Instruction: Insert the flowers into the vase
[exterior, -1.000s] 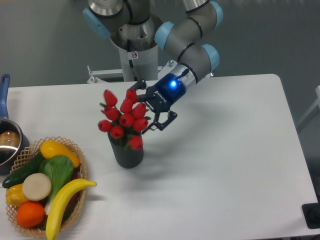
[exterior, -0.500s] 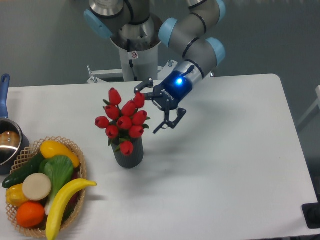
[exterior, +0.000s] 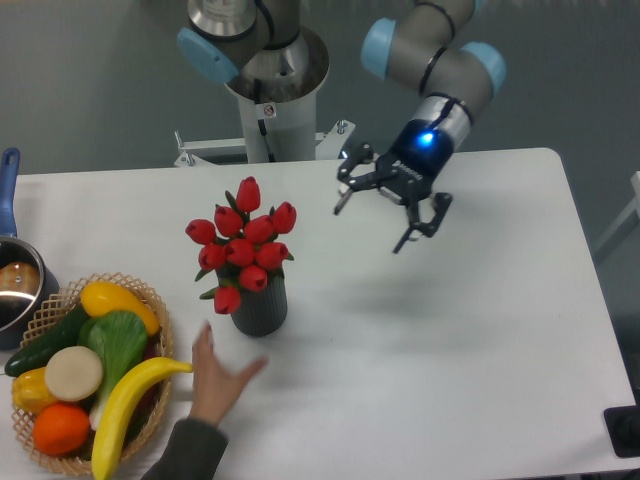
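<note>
The flowers (exterior: 243,243), a bunch of red tulip buds with green leaves, stand upright in the dark ribbed vase (exterior: 259,309) left of the table's middle. Only the lower part of the vase shows beneath the buds and leaves. My gripper (exterior: 372,222) hangs above the table to the right of the bunch, well apart from it. Its black fingers are spread open with nothing between them.
A person's hand (exterior: 214,378) reaches in from the front edge, just below the vase. A wicker basket (exterior: 152,300) of toy fruit and vegetables sits front left. A metal saucepan (exterior: 14,285) with a blue handle is at the left edge.
My gripper has let go of the flowers and drawn away to the right and up. The bunch now stands straighter in the vase. A hand has come in from the front.
</note>
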You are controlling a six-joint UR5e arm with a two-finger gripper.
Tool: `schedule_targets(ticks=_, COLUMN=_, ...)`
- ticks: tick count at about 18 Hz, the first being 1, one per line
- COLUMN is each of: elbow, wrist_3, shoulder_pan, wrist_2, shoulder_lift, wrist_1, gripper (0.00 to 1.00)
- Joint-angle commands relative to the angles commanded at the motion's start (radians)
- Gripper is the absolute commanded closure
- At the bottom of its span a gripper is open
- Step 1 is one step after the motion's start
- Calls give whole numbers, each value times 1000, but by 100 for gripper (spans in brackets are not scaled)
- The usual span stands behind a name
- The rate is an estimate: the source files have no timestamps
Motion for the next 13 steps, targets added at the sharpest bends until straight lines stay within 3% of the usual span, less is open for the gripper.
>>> schedule_targets(ticks=2, elbow=58, wrist_3=-5, shoulder_pan=11, wrist_2=146, shoulder_lift=-15, wrist_1=2, gripper=0)
schedule_targets(ticks=7, elbow=164, wrist_3=0, shoulder_pan=12, wrist_2=327, shoulder_lift=-90, wrist_1=3, gripper=0)
schedule_targets(ticks=13, elbow=344, wrist_3=-2, shoulder_pan=-4, wrist_2=736, shoulder_lift=-184, wrist_1=0, gripper=0)
